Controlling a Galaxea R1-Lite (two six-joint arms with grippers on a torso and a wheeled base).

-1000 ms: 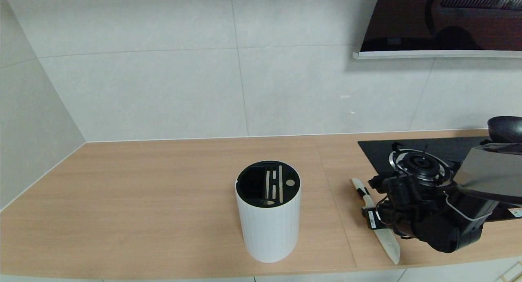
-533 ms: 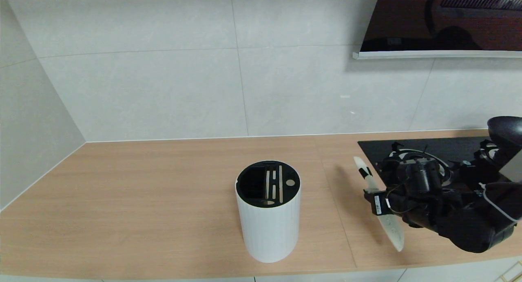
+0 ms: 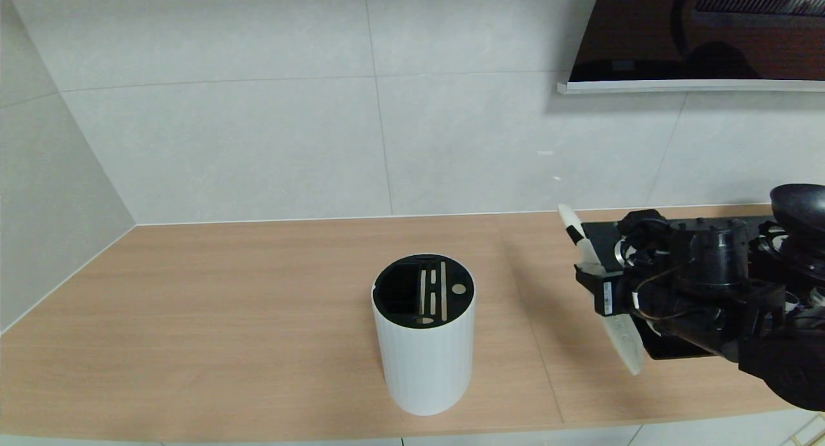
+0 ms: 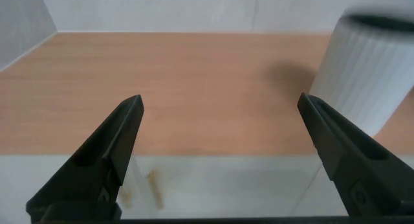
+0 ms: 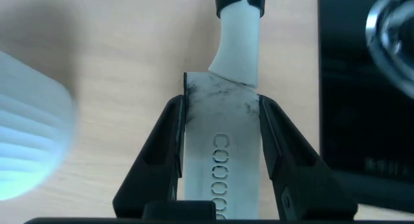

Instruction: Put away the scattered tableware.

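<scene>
A white knife (image 3: 602,291) with a black-banded handle hangs above the counter beside the stove, my right gripper (image 3: 606,285) shut on its blade. In the right wrist view the blade (image 5: 222,140) sits clamped between the two black fingers (image 5: 165,146), the handle pointing away. The white ribbed knife holder (image 3: 425,333) with a black slotted top stands upright mid-counter, left of the knife; its side shows in the left wrist view (image 4: 365,72) and the right wrist view (image 5: 29,140). My left gripper (image 4: 223,153) stands open near the counter's front edge, nothing between its fingers.
A black gas stove (image 3: 677,240) with a burner lies at the counter's right, a dark pan (image 3: 799,204) behind it. A range hood (image 3: 696,40) hangs above. The wooden counter (image 3: 225,304) stretches left to the tiled corner wall.
My right gripper has lifted the knife off the counter and carried it up and back, handle rising toward the wall. The holder stayed put.
</scene>
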